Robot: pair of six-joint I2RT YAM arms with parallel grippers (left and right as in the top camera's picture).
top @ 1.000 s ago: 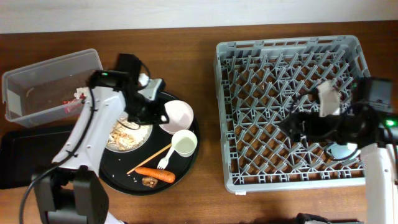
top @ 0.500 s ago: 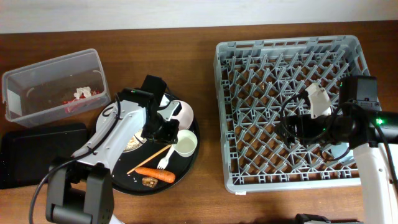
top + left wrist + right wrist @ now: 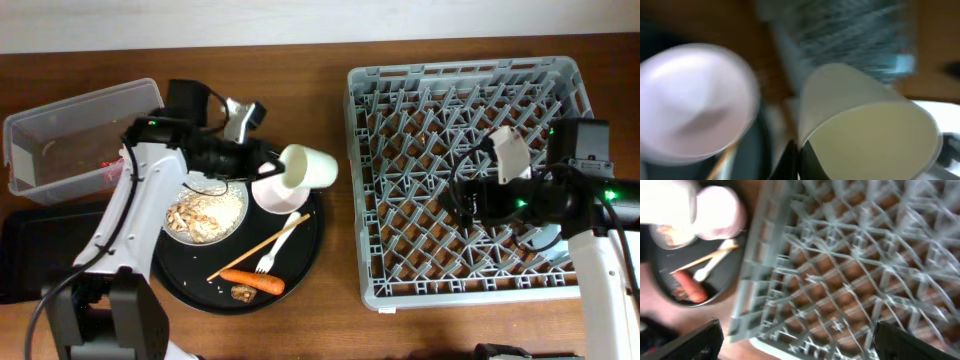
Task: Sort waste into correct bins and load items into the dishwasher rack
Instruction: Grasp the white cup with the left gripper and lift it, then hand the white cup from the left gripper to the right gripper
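Note:
My left gripper (image 3: 277,166) is shut on the rim of the white cup (image 3: 309,168) and holds it tilted on its side above the round tray's far right edge. In the left wrist view the cup (image 3: 870,130) fills the right side, with the jaws (image 3: 797,162) pinching its wall. The small white bowl (image 3: 270,193) and the white plate (image 3: 207,213) of pale shredded scraps sit just below. The fork (image 3: 282,238), carrot (image 3: 252,280) and brown bits (image 3: 240,293) lie on the tray. My right gripper (image 3: 466,200) is open and empty over the grey rack (image 3: 450,85).
The large round black tray (image 3: 300,265) carries the dishes and a wooden stick (image 3: 235,260). The clear tub (image 3: 75,115) at far left holds the red-and-white wrapper (image 3: 112,166). The flat black tray (image 3: 40,250) lies below it. A light blue cup (image 3: 550,240) sits in the rack, partly hidden by my right arm.
My left gripper closed on the white cup on the tray, lifted it and tipped it on its side, moving up and right. My right gripper barely shifted over the rack.

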